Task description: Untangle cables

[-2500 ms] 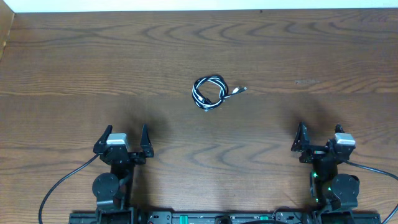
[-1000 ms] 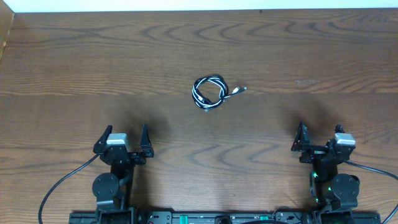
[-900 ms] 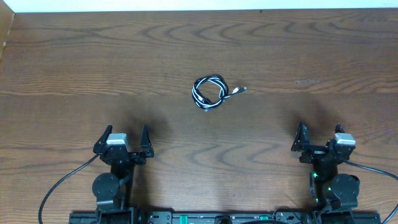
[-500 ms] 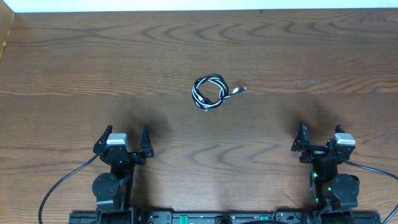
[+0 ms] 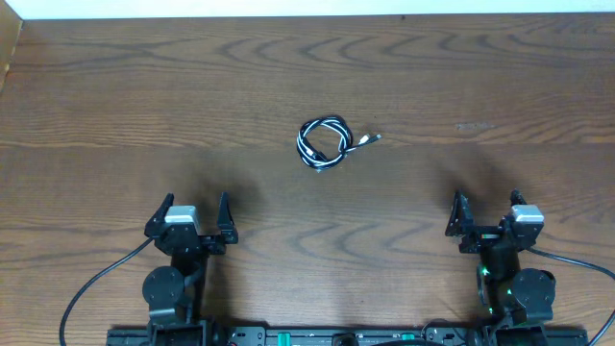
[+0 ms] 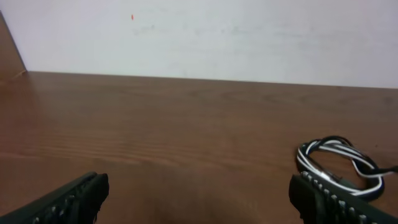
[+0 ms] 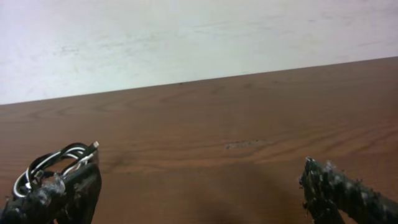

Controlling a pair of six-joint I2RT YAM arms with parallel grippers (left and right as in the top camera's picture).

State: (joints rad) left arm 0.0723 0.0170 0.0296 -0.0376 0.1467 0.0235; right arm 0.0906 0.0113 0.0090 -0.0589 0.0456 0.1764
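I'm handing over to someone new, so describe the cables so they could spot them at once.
On the wooden table, look near the middle, ahead of and between the left gripper and right gripper. The cables lie there in one small loose coil, a plug end sticking out on the right. Their black-and-white strands are about as thick as the black arm cable.

We are seeing a brown wood-grain table (image 5: pixel 144 86) filling the overhead view, with a faint pale scuff (image 5: pixel 474 126) showing on its right half. A white wall (image 6: pixel 249 37) is running behind the far edge and carrying a small red speck (image 6: pixel 132 17). A wooden side board (image 6: pixel 9 53) is standing at the left end.
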